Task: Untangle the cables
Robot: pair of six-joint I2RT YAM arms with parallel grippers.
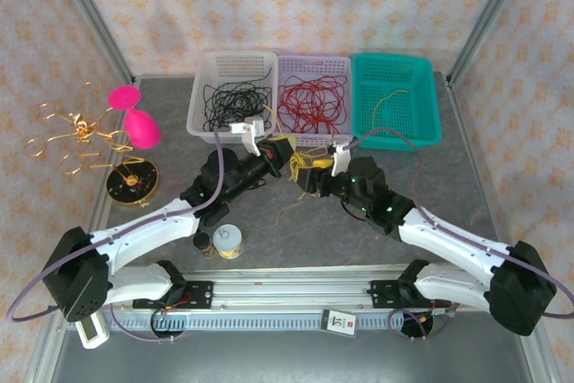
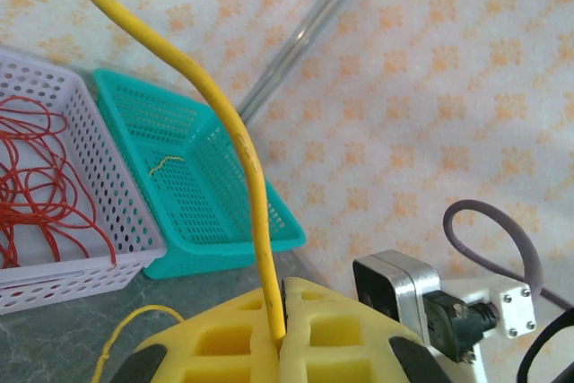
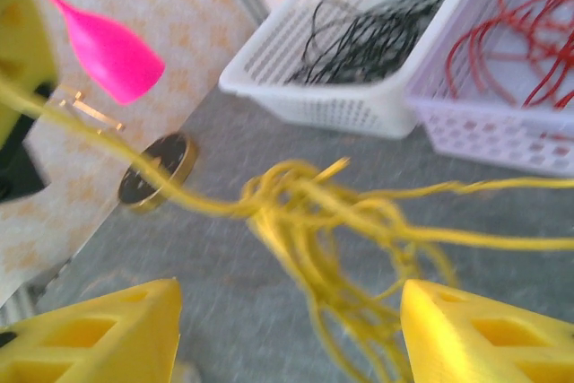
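well past halfway, by the look of it: black cables (image 1: 231, 100) in the white basket (image 1: 199, 96), red cables (image 1: 312, 103) in the lilac basket (image 1: 314, 62), just one yellow strand (image 1: 387, 100) in the teal basket (image 1: 430, 105). left to sort: the yellow tangle (image 3: 296, 199), strung between the arms in front of the baskets. left gripper (image 2: 276, 329) pinched tight on one cable of it; right gripper (image 3: 287, 311) spread wide either side of the knot, holding nothing.

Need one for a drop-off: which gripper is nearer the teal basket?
Right. The right gripper sits just left of the teal basket, off its near corner; the left gripper lies further left again.
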